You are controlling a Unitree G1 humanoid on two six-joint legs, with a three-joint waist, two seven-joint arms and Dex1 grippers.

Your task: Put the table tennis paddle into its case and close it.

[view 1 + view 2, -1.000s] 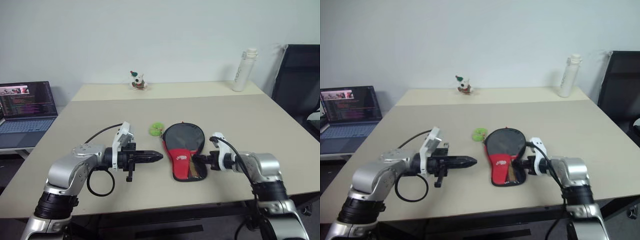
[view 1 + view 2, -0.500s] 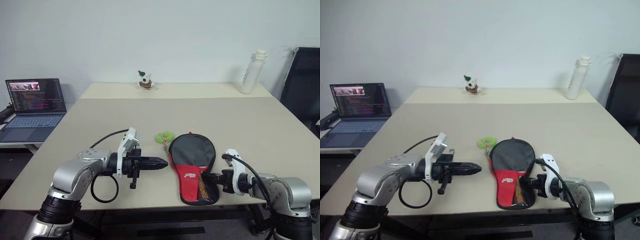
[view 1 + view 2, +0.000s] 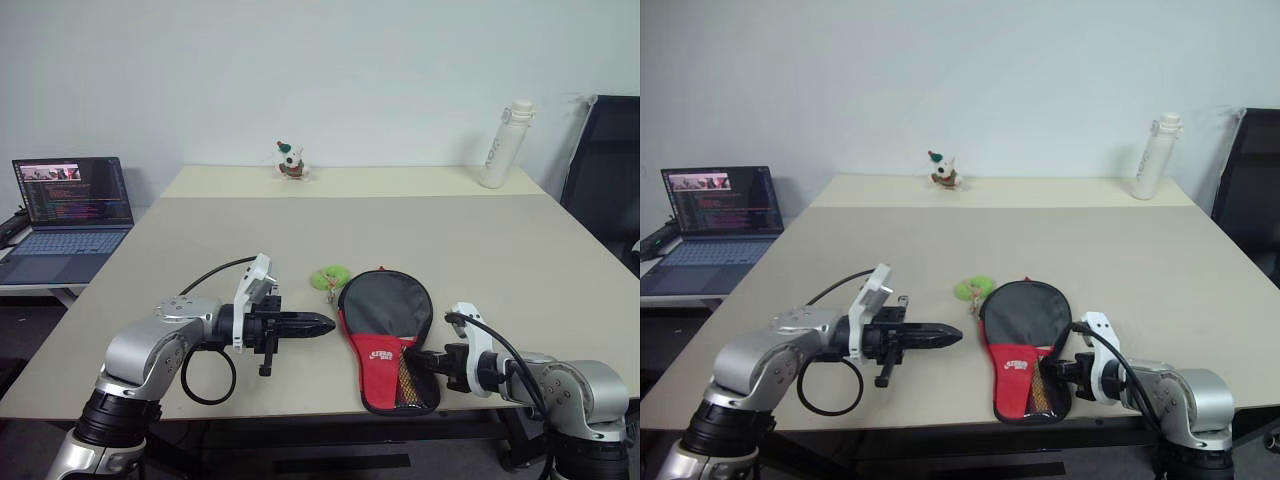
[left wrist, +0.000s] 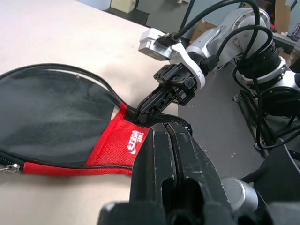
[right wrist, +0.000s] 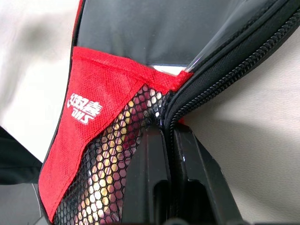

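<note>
A laptop (image 3: 70,205) is sitting open on a side desk at the far left, its screen lit. The left gripper (image 3: 322,324) is hovering level above the beige table (image 3: 480,230), pointing toward the case, its two black fingers clenched together on nothing. A small toy figure (image 3: 290,160) is standing at the table's far edge. A green zip-pull tag (image 3: 327,277) is lying just beside the round end of the case (image 3: 385,315), which is resting flat near the table's front edge, black fabric above, red with a white logo and mesh pocket below. The right gripper (image 3: 422,361) is pressing at the case's narrow end by the zipper, its fingers nearly together; whether they are pinching it I cannot tell. The table tennis paddle is hidden. A white bottle (image 3: 505,143) is standing at the far right.
</note>
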